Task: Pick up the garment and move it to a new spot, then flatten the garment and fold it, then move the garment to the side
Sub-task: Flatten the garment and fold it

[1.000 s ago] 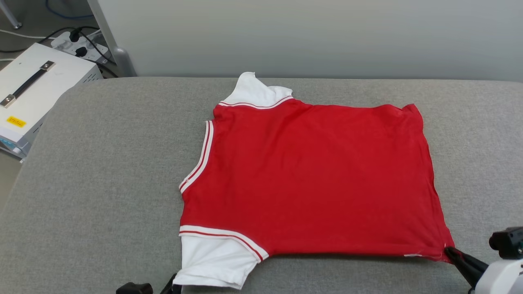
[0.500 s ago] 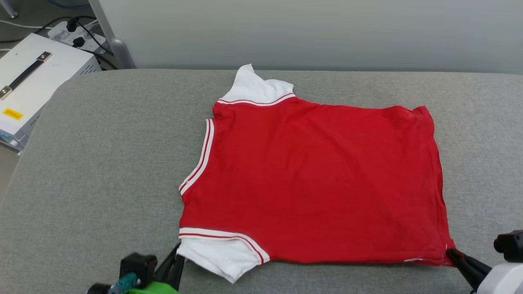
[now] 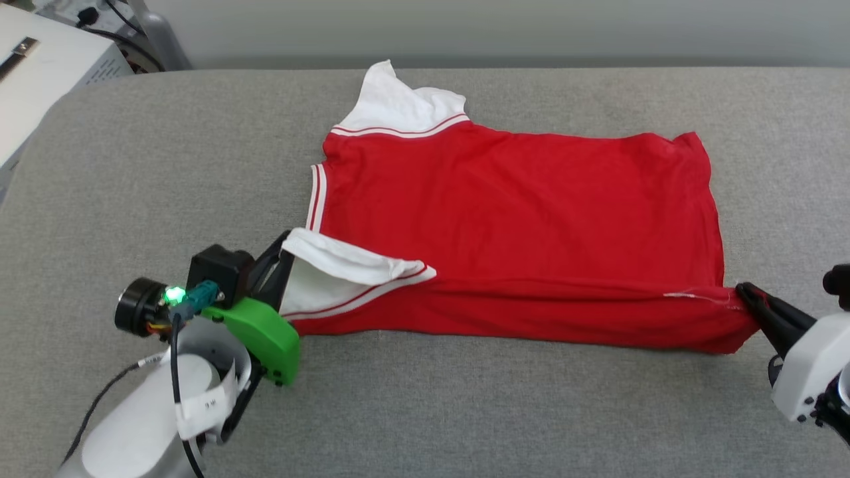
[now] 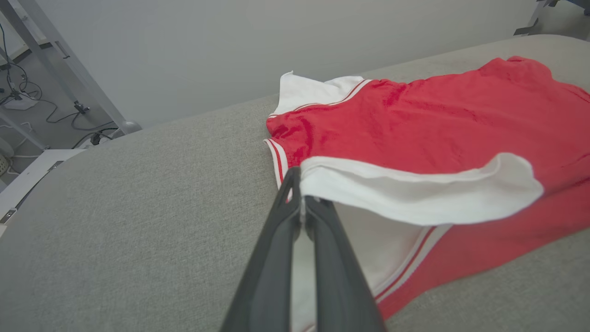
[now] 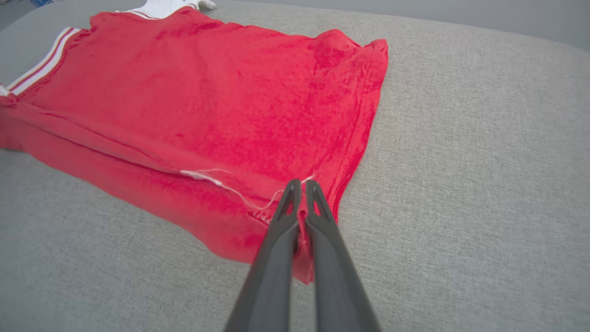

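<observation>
The left gripper [image 3: 282,247] is pinching the garment's [image 3: 518,219] white sleeve [image 3: 345,262]; the right gripper [image 3: 744,293] is clamping its hem corner [image 3: 724,315]. Uneven pulling risks slipping thin fabric free, skewing the fold.

Your head view looks forward and down from above onto the grey table [image 3: 465,411], far enough to take in the whole garment [image 3: 518,212]. Your left wrist view sits low and close at the white sleeve [image 4: 415,189], facing the wall [image 4: 207,55]. Your right wrist view sits low at the red hem corner [image 5: 249,216], facing across the cloth. All three share the garment's red body.
</observation>
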### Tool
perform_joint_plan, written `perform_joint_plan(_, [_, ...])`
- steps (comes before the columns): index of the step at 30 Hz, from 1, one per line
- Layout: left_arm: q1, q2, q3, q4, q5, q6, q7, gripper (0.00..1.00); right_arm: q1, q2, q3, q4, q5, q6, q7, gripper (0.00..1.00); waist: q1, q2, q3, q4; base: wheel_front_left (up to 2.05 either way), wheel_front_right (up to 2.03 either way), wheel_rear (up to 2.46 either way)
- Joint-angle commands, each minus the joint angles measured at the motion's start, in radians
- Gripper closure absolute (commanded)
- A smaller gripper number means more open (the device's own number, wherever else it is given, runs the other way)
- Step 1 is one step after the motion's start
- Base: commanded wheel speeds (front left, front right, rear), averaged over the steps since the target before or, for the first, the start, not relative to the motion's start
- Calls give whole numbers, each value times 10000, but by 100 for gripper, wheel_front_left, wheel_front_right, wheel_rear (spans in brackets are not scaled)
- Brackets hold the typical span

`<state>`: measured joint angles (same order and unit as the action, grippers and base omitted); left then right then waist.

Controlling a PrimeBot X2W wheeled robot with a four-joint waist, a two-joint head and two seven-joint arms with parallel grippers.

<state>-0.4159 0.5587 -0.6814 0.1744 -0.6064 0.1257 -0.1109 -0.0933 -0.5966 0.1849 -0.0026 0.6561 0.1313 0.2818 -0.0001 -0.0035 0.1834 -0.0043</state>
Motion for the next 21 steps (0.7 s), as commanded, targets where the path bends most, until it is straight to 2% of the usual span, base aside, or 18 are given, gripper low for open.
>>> perform_joint_plan(1, [-420, -47, 18, 170, 82, -101, 58, 100, -383, 51, 100, 104, 66, -6, 11, 100, 1, 35, 604, -282, 0, 0, 0])
perform_joint_plan(10, [-2114, -348, -75, 1690, 267, -761, 214, 100, -2308, 66, 911, 1254, 191, -6, -59, 100, 1, 35, 1622, -475, 0, 0, 0])
perform_joint_plan(21, [-2754, -1132, -558, 4262, 227, -1565, 33, 100, -3467, 165, 2232, 3002, 311, -6, -417, 100, 1, 35, 2107, -459, 0, 0, 0])
